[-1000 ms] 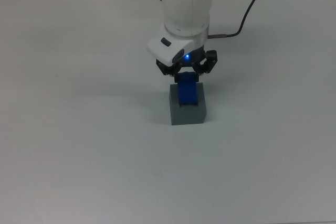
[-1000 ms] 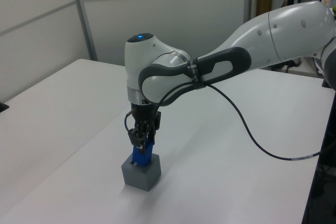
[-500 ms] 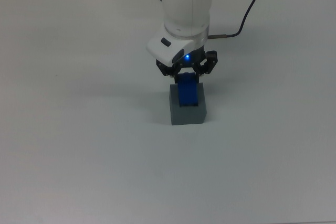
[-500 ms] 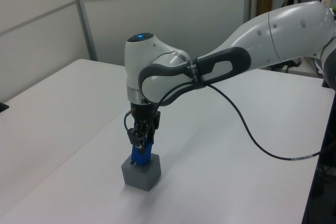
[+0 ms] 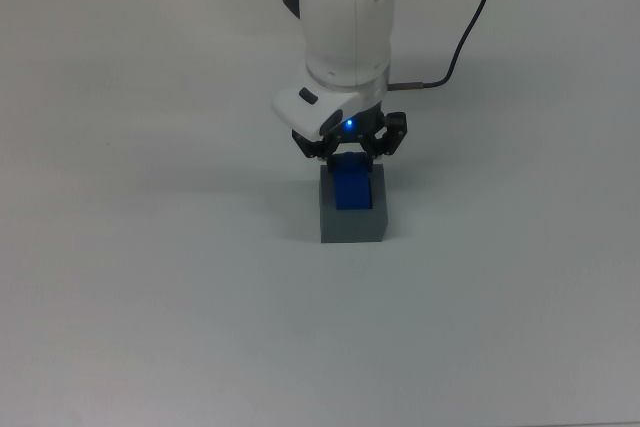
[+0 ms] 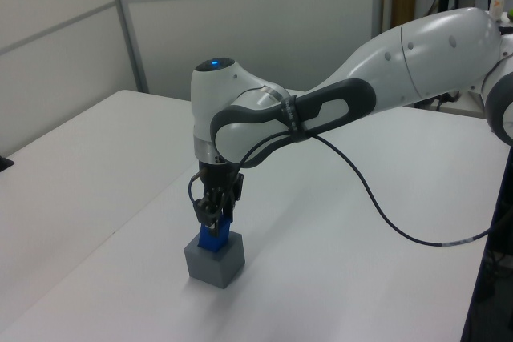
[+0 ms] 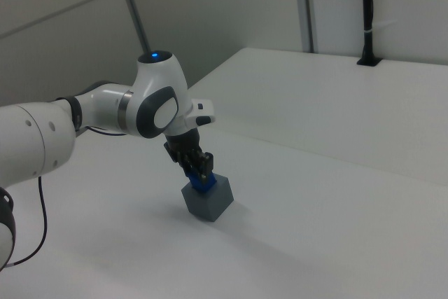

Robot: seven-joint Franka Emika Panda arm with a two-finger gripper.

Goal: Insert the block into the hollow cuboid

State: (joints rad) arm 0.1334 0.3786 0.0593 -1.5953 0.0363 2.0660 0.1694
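Block (image 5: 351,189) upright in hollow cuboid (image 5: 352,223), hand (image 5: 349,151) clamped on it

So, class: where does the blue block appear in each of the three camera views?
Top view: block just below centre, sunk into the grey hollow cuboid.
Left view: block lower left of centre, under the gripper.
Right view: block left of centre, low.
Shared landmark: the hollow cuboid.
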